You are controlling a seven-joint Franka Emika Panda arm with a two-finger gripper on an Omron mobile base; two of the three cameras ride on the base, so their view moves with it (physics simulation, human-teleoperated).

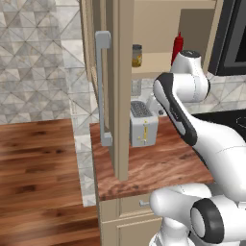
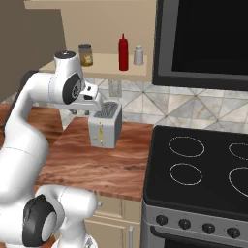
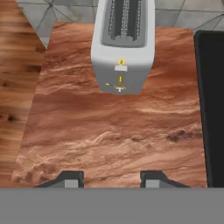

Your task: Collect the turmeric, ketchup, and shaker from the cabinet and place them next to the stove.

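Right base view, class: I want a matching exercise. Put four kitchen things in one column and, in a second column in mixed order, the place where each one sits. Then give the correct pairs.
Things:
1. turmeric
2. ketchup
3. shaker
4. toaster

Places:
A. on the wooden counter, left of the stove
B. middle of the three on the cabinet shelf
C. right end of the shelf row, nearest the dark panel
D. left end of the shelf row

Pairs: 1-D, 2-B, 3-C, 4-A
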